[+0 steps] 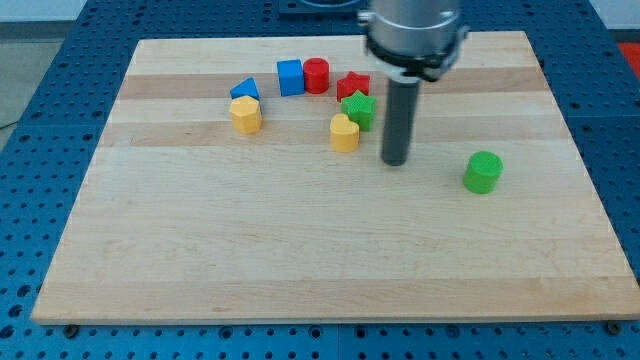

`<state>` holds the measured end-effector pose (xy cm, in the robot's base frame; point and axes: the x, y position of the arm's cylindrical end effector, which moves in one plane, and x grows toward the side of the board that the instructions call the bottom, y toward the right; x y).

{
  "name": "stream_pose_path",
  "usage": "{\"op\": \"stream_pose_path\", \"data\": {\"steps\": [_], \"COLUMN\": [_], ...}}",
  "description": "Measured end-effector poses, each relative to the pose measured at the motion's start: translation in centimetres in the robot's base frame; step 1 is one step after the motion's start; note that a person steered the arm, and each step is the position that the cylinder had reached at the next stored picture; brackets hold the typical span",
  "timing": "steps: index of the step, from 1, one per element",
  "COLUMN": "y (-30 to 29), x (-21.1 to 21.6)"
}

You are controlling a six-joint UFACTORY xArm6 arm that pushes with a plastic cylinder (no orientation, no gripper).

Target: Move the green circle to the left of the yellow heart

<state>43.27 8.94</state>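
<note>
The green circle [483, 171] stands alone on the wooden board toward the view's right. The yellow heart [344, 132] sits near the board's middle top, touching a green star [358, 109] just above and right of it. My tip [396, 161] rests on the board between them, a little right of the yellow heart and well left of the green circle, touching neither.
A red star [352, 86] lies above the green star. A red cylinder [316, 75] and a blue cube [290, 77] stand side by side further left. A blue triangle [245, 90] and a yellow hexagon [245, 115] sit at the cluster's left.
</note>
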Motion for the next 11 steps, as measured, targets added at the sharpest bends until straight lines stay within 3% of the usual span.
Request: {"op": "stream_pose_path", "data": {"steps": [2,3,4,5,6,7,8,9,10,11], "y": [9.3,15.6,16.7,13.0,5.0,5.3,12.1,13.6,8.7,0.7], "x": [-2.6,-1.7,3.0,5.7,5.9,5.9,4.5,1.6,1.6,4.6]}}
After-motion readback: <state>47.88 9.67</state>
